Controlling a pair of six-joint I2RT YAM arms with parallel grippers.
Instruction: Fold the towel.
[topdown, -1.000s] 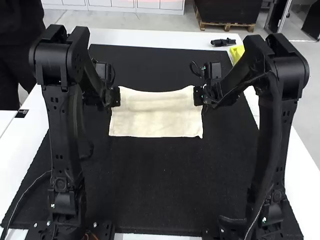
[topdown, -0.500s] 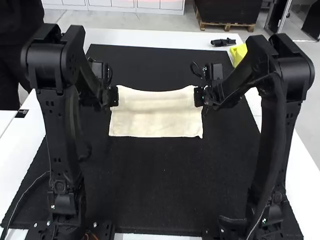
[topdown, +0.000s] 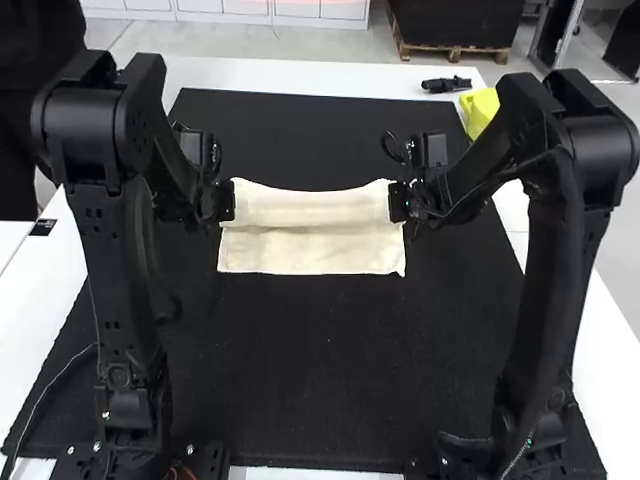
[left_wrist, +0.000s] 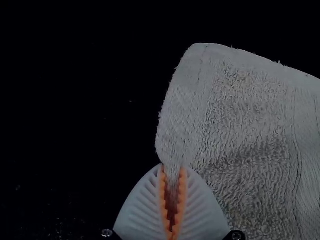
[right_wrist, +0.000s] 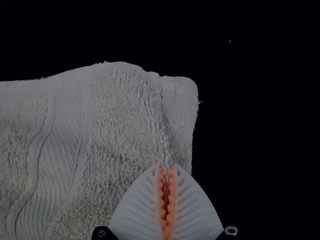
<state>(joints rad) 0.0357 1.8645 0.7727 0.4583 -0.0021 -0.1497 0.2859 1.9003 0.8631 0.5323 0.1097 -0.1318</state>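
Towel (topdown: 312, 255) at upper centre, clamped at both sides.
High view: left gripper (topdown: 231, 201) at the towel's left edge; right gripper (topdown: 397, 201) at its right. Left wrist view: gripper clamped on towel edge. Right wrist view: gripper clamped on creased towel.

I can see the towel (topdown: 310, 252) lying between the left pincer (topdown: 228, 200) and the right pincer (topdown: 400, 201), touching both. Beneath both pincers is the mat (topdown: 320, 380), on the counter (topdown: 300, 76). Beyond the right pincer and farther right, past the mat, there's a small device (topdown: 446, 85); a block (topdown: 480, 108) sits just beside it.
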